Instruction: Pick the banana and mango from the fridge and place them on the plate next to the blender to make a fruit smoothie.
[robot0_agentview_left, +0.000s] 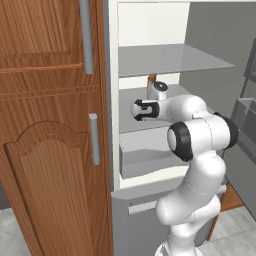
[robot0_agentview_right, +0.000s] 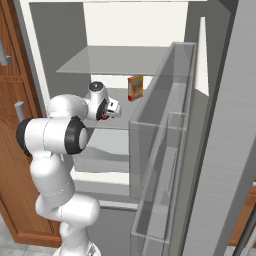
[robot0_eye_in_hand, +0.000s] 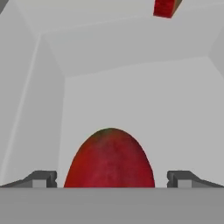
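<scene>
Mango (robot0_eye_in_hand: 109, 159) on the fridge (robot0_agentview_left: 150, 60) shelf, between the fingertips (robot0_eye_in_hand: 41, 178) of the spread pincer (robot0_eye_in_hand: 111, 179), untouched.

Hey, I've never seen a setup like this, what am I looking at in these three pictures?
It is a computer-drawn kitchen. The white robot arm reaches into an open fridge. Two pictures come from cameras behind the arm, one on its left and one on its right. The third comes from a camera on the hand itself. There, the gripper stands open with a red mango between its two fingertips, not yet squeezed. The mango lies on a fridge shelf. An orange-red carton stands farther back on that shelf.
</scene>
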